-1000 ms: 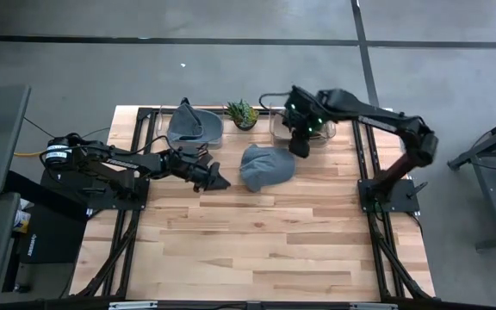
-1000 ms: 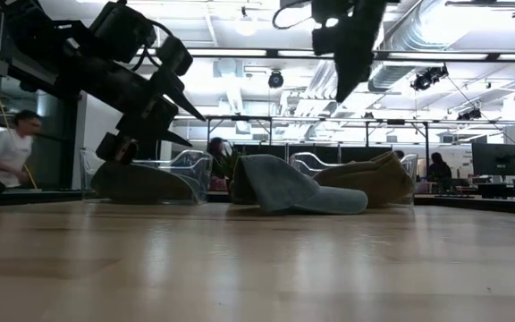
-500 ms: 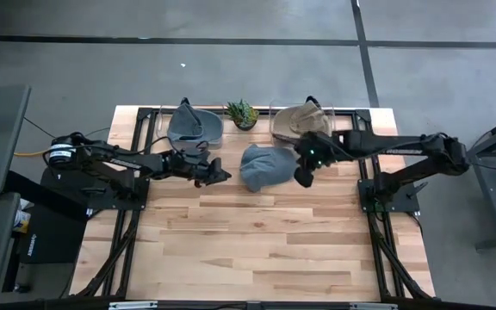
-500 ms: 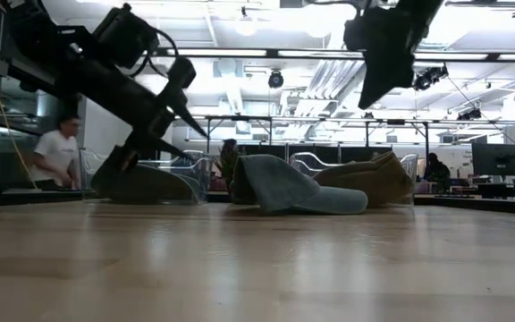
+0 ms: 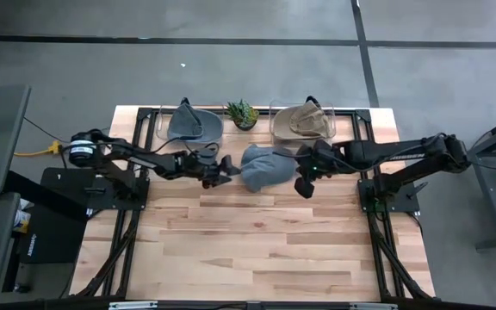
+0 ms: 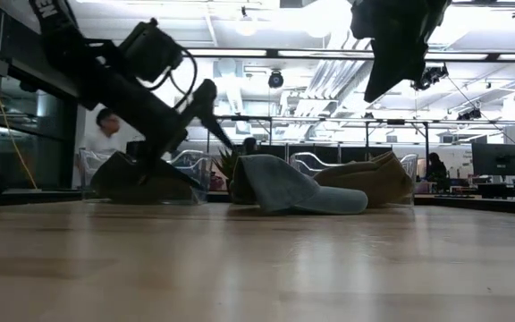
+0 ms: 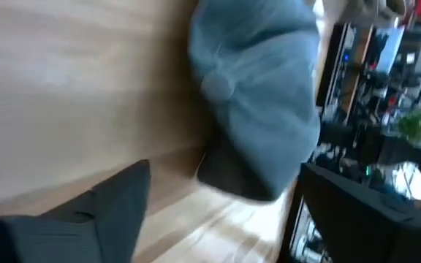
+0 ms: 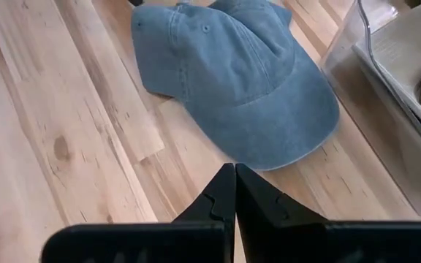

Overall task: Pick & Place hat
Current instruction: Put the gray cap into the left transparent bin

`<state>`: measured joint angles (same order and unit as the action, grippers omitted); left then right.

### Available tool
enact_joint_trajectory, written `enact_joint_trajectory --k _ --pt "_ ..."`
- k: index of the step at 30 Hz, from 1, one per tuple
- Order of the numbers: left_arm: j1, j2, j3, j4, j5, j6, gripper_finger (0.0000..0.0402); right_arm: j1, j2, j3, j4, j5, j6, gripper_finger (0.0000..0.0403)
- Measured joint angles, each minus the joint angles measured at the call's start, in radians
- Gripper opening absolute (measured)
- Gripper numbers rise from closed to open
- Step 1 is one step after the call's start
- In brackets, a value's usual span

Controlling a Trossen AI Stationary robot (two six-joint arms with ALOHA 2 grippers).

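Caps [image 5: 265, 165]: three; bins [image 5: 195, 129]: two

The wooden table [image 5: 257, 241] carries a blue cap [image 5: 265, 166], two bins and a plant.

blurred: left wrist view, blue cap [image 7: 258, 95] smeared | cut off: clear bin [image 8: 397, 95] at frame edge

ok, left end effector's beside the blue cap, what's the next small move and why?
Probably ease the left end effector forward so its open fingers straddle the near edge of the blue denim baseball cap, then close. The cap lies loose on the wooden table, and nothing is held. The right end effector is shut, hovering on the cap's other side.
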<state>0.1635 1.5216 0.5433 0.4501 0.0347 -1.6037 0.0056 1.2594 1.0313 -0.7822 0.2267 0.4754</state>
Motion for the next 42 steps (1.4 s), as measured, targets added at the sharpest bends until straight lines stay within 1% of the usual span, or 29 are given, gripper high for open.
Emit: enact_joint_trajectory --k 3,5,8,11,16,27,33,42 --pt "0.000 0.039 0.056 -0.010 -0.035 -0.026 0.0355 0.011 0.000 0.000 -0.007 0.007 0.013 0.0000" --pt "0.000 0.076 0.090 -0.019 -0.050 -0.045 0.0365 0.017 0.000 0.000 -0.017 0.007 0.024 0.0000" --pt "0.000 0.123 0.135 -0.087 -0.063 -0.085 0.0369 0.030 0.000 0.001 -0.030 0.011 0.040 0.0000" --pt "0.000 0.168 0.166 -0.117 -0.077 -0.126 0.0369 0.049 0.000 0.002 -0.034 0.014 0.041 0.0000" --pt "0.000 0.218 0.210 -0.104 -0.102 -0.159 0.0370 0.073 0.000 0.002 -0.034 0.015 0.045 0.0000" --pt "0.000 0.231 0.304 -0.101 -0.126 -0.156 0.0370 0.087 0.001 0.002 -0.034 0.032 0.041 0.0000" --pt "0.000 0.231 0.315 -0.100 -0.132 -0.160 0.0370 0.087 0.001 0.002 -0.032 0.045 0.018 0.0000" --pt "0.000 0.232 0.315 -0.062 -0.123 -0.183 0.0370 0.087 0.001 0.002 -0.007 0.066 0.041 0.0000"
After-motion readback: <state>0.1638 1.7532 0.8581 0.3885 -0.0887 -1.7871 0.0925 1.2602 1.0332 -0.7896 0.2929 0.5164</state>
